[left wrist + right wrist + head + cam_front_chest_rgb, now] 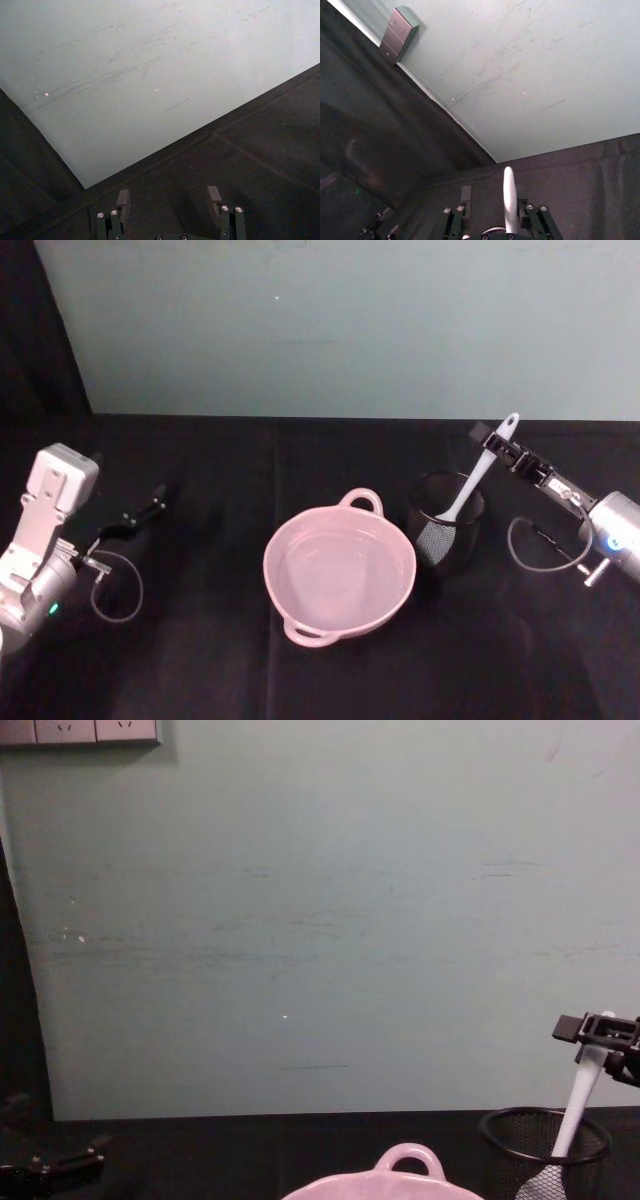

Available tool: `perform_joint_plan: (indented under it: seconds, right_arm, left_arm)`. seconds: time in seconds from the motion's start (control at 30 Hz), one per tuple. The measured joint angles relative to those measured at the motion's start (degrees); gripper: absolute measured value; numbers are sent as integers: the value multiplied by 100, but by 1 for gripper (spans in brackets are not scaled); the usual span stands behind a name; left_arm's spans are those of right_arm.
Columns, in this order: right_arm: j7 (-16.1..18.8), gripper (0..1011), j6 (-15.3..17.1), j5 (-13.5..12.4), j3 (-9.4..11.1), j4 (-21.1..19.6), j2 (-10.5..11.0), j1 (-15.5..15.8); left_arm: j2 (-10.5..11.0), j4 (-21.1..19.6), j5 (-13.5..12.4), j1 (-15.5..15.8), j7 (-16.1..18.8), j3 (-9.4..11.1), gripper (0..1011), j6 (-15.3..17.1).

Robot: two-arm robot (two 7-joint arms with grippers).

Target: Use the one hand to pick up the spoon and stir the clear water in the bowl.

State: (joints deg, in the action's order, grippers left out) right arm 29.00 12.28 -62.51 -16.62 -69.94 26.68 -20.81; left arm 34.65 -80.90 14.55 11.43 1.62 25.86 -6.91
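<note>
The white spoon [470, 490] stands tilted in a black wire-mesh cup [447, 530], head down inside and handle up toward the back right. My right gripper [492, 440] is at the upper handle with its fingers on either side. In the right wrist view the spoon handle [508, 197] rises between the fingers of the right gripper [494, 194], close to one finger and with a gap to the other, so it is open. The pale pink bowl [340, 575] sits mid-table, left of the cup, with clear water in it. My left gripper [150, 510] rests open at the far left.
The table is covered in black cloth [200, 660]. A pale green wall panel [320, 920] stands behind it, with sockets [80, 730] at its upper left. The mesh cup [545, 1145] stands directly right of the bowl's rim [400, 1170].
</note>
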Motion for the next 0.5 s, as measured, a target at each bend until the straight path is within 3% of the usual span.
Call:
perform_joint_plan:
  seconds: [0.27, 0.37, 0.5]
  right_arm:
    - [-141, 303, -296, 188, -146, -121, 142, 37]
    - [-259, 190, -536, 454, -243, -211, 234, 67]
    - [-338, 121, -707, 713, -306, -342, 305, 103]
  left_arm:
    - [0, 0, 0, 0, 0, 0, 1005, 0]
    - [0, 0, 0, 0, 0, 0, 1005, 0]
    - [0, 0, 0, 0, 0, 0, 1005, 0]
